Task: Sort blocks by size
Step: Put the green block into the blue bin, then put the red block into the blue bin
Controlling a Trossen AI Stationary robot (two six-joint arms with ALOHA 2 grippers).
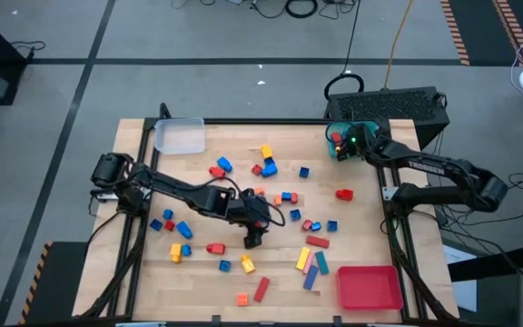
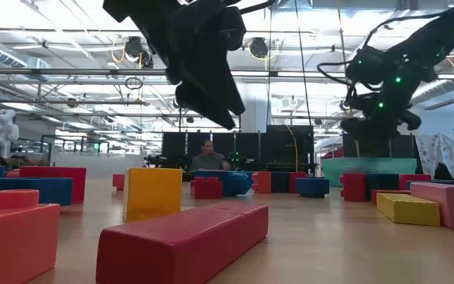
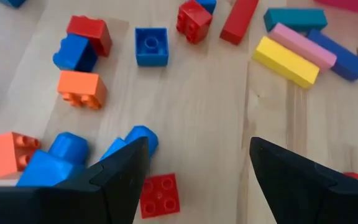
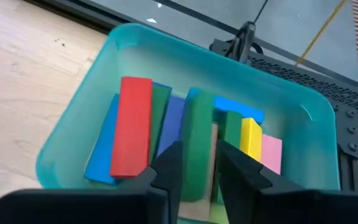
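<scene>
My right gripper (image 4: pixel 197 171) is hanging over the teal plastic tray (image 4: pixel 73 134) at the far right corner of the wooden table (image 1: pixel 202 272), and its two dark fingers are pinching a long green plastic bar (image 4: pixel 199 143) that is lying lengthwise among the other long bars in the tray: a red one (image 4: pixel 132 124), blue ones, a yellow one (image 4: pixel 250 138) and a pink one. The grip looks loose to me, so I judge I am letting this bar go, which is the dropping step for the long size.

My left gripper (image 3: pixel 194 171) is hovering with its fingers spread apart and holding nothing, above the middle of the table, where many small bricks are lying: a small red square brick (image 3: pixel 160 195) just below it, a blue square brick (image 3: pixel 151 46) and an orange brick (image 3: pixel 82 89) further off.

Next I should be lifting the right gripper straight up, then the left one needs to come down around one brick only, because its neighbours are lying near.
</scene>
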